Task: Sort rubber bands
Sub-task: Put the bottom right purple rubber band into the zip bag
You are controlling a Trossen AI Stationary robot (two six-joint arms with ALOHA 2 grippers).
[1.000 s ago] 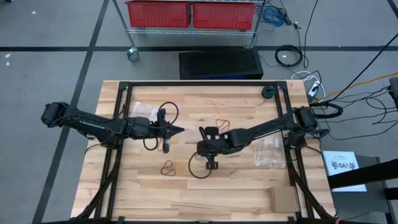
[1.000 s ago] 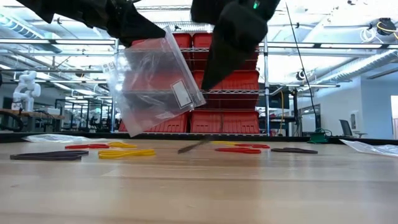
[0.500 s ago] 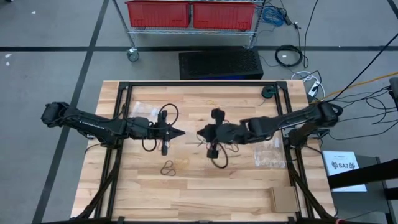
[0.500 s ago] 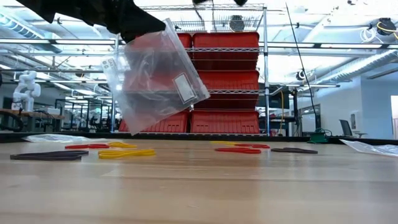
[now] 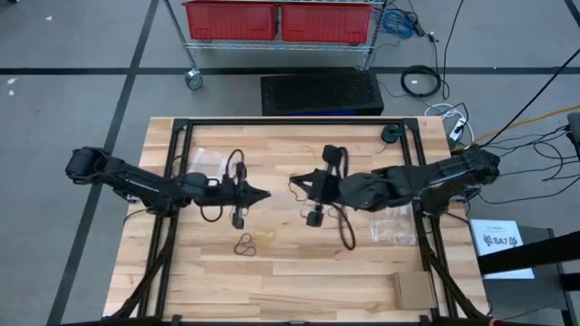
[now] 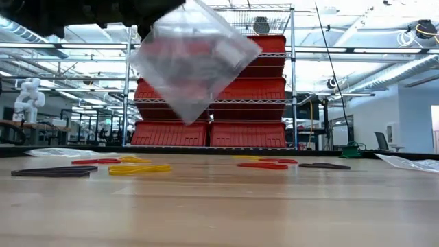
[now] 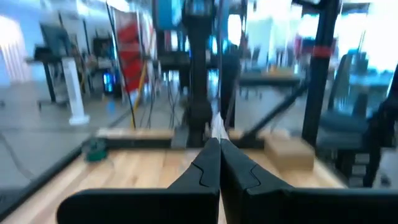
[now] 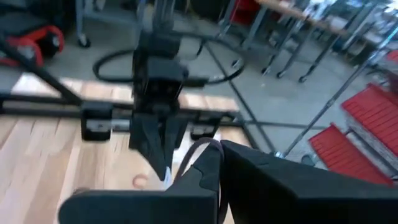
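— Wood table (image 5: 272, 281) first: are the rubber bands (image 6: 137, 168) any different from a second ago?

— Yes, a black one has been lifted off. The other loops, red, yellow and black, lie flat on the boards below and behind the clear bag (image 6: 195, 62), none of them in a grip. Some black loops (image 5: 245, 243) lie on the near side of the bag, well apart from it.

— What else has changed?

— The bag and the right arm. A second ago the right gripper (image 5: 294, 187) hung low just beside the bag, its tip near the boards. It has since lifted and now sits close to the bag's held edge, facing it, fingers pinched on a black loop.

— And the left gripper (image 5: 263, 192)?

— Its fingers (image 7: 208, 165) are pinched on the bag's upper edge. The bag has swung up and tilted, one corner pointing down. Before, it hung lower in front of the red bins (image 6: 247, 134).

— Meaning?

— My reading: a drop into the bag is still to come, and the right arm is bringing up a loop for it. I cannot tell how many loops the bag holds. With so many on the boards, most of the sorting looks undone.
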